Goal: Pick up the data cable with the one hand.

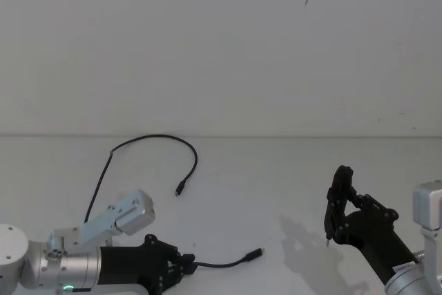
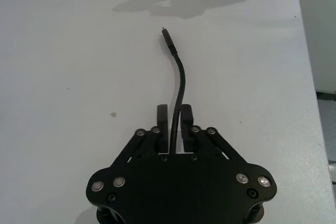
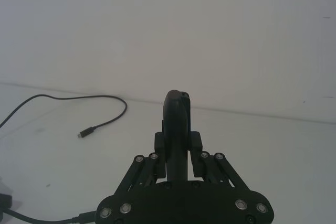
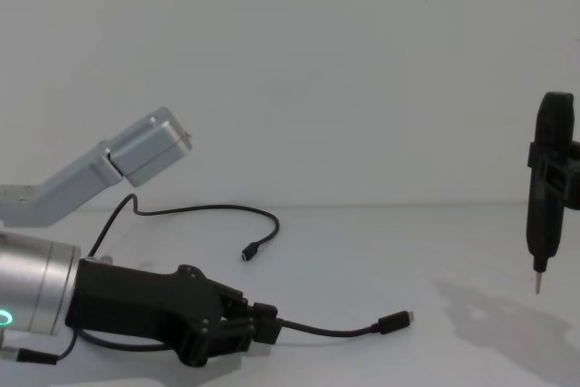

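The data cable (image 1: 159, 137) is a thin black cord lying in a loop on the white table. One plug (image 1: 179, 188) rests mid-table. The other plug (image 1: 257, 252) ends a short stretch that sticks out of my left gripper (image 1: 186, 264), which is still closing on the cable low at the front left. In the left wrist view the cord (image 2: 181, 77) runs out between the nearly closed fingers (image 2: 187, 114). The chest view shows this gripper (image 4: 263, 325) low over the table. My right gripper (image 1: 337, 217), at the front right, is shut on a black pen-shaped tool (image 4: 544, 224), held tip down above the table.
The white table (image 1: 276, 191) meets a plain white wall at the back. A silver link of the left arm (image 4: 136, 151) rises over the cable's loop. The tool's shadow (image 1: 297, 233) falls on the table between the two grippers.
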### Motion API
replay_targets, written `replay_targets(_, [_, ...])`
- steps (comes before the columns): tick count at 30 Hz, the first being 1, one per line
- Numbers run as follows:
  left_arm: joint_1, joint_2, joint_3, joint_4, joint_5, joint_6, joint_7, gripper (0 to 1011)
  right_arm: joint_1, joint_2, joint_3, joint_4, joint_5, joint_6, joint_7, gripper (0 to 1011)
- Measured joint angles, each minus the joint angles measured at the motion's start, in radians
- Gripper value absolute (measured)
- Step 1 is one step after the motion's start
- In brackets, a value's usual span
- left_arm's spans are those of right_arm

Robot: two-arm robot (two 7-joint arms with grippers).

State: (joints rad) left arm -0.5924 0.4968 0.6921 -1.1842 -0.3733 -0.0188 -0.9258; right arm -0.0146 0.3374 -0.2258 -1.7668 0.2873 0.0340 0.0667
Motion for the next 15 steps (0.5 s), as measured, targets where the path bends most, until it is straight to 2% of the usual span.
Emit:
replay_targets(2, [0.0,0.0,0.001,0.0,0.0,0.0,0.0,125,0.0,0.0,0.0,0.0,0.0,0.0,0.0,269])
replay_targets(4, [0.0,0.001,0.001,-0.001,0.001,0.0,0.005,49,0.0,0.0,0.0,0.0,0.0,0.0,0.0,269])
replay_targets(11, [0.011,0.007,-0.008,-0.026,0.012,-0.015,0.049,42,0.0,0.0,0.0,0.0,0.0,0.0,0.0,269])
replay_targets(15, [0.028,0.014,-0.026,-0.061,0.017,-0.03,0.091,42,0.0,0.0,0.0,0.0,0.0,0.0,0.0,269])
